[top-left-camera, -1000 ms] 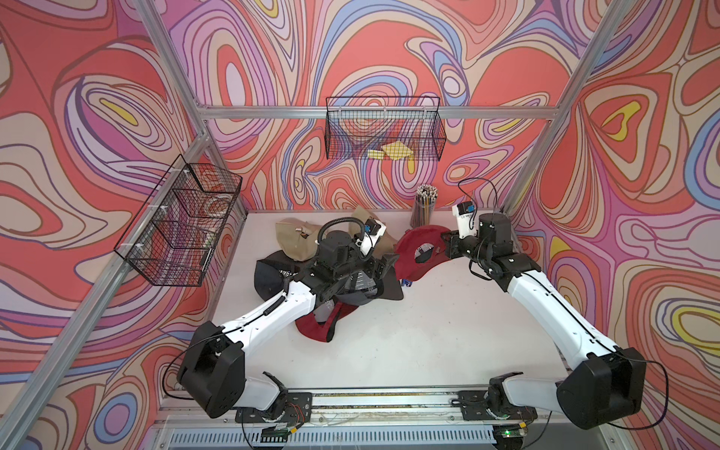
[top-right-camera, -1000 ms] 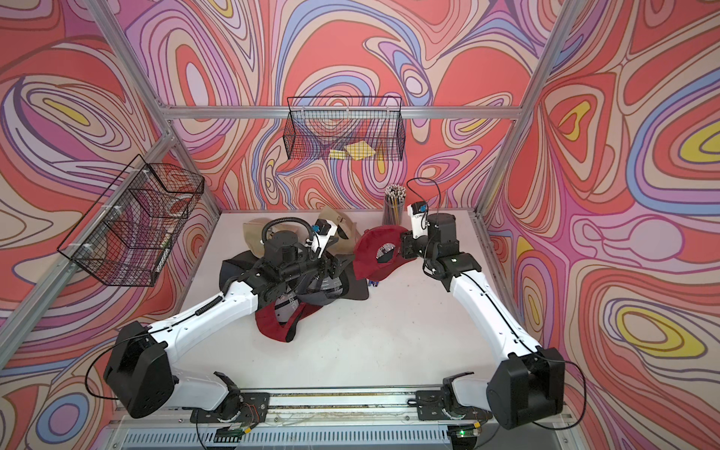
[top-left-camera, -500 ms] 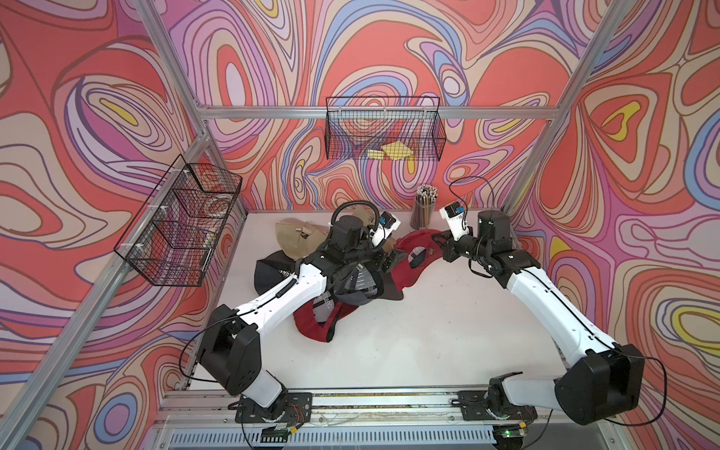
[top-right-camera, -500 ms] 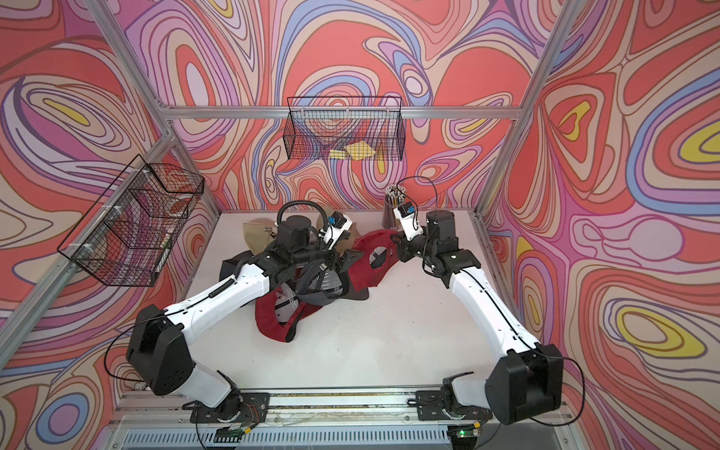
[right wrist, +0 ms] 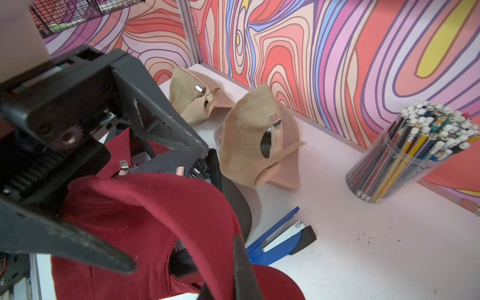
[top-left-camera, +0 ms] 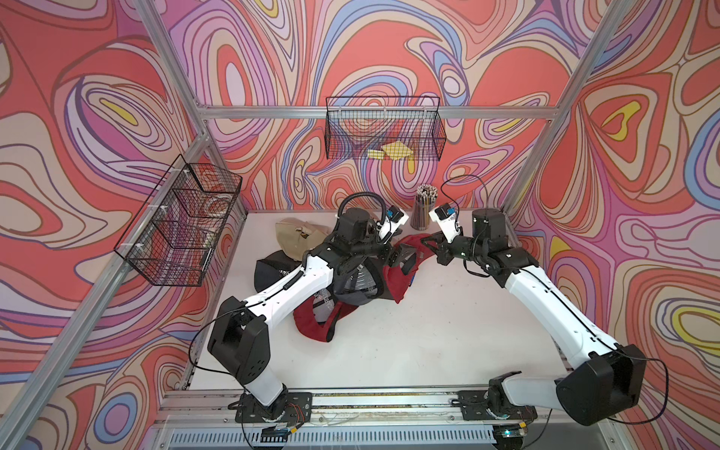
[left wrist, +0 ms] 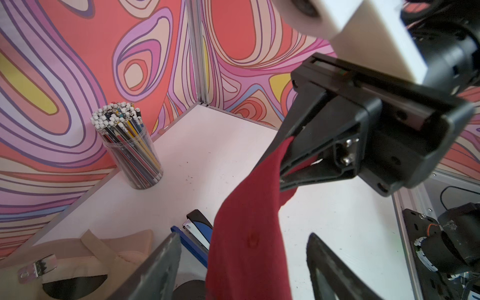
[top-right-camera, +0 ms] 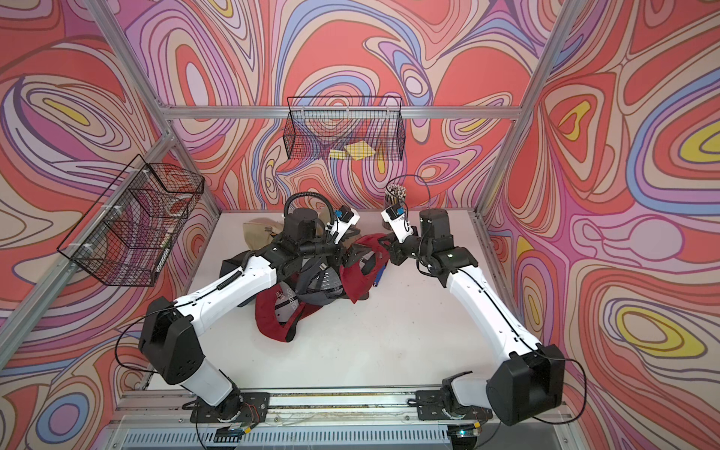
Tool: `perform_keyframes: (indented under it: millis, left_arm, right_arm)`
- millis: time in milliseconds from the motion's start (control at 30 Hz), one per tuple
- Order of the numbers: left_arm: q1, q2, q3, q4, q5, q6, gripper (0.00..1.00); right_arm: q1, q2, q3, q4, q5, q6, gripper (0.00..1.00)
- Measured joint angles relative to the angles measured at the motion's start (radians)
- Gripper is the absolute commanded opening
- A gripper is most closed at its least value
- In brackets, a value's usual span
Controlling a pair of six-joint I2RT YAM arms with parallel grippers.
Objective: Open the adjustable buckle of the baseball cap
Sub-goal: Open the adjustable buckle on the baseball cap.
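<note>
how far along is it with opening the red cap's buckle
Done: the right gripper holds the red cap up by its fabric. In hand: the open left gripper straddles the hanging cloth. Left: opening the buckle itself, which no view shows opened.

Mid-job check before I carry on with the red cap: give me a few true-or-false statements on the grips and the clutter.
1. The right gripper is shut on the red cap. True.
2. The left gripper is clamped on that cap. False: its fingers stand apart, one on either side of it.
3. The pencil cup lies on its side. False: it stands upright.
4. The blue stapler lies on the table. True.
</note>
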Motion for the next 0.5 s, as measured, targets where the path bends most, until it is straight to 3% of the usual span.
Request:
perform_keyframes:
  millis: [233,467,500]
  left_arm:
    - [-0.008,0.0,0.001,-0.039,-0.008,0.006,0.49]
    - [-0.003,0.0,0.001,-0.037,-0.052,0.0,0.0]
    - [-0.003,0.0,0.0,-0.036,-0.058,-0.003,0.0]
  right_arm:
    - [0.023,0.0,0.001,-0.002,0.01,-0.005,0.0]
    - [0.033,-0.002,0.003,-0.005,0.018,0.004,0.0]
    - [0.037,-0.002,0.003,-0.003,0.021,0.013,0.0]
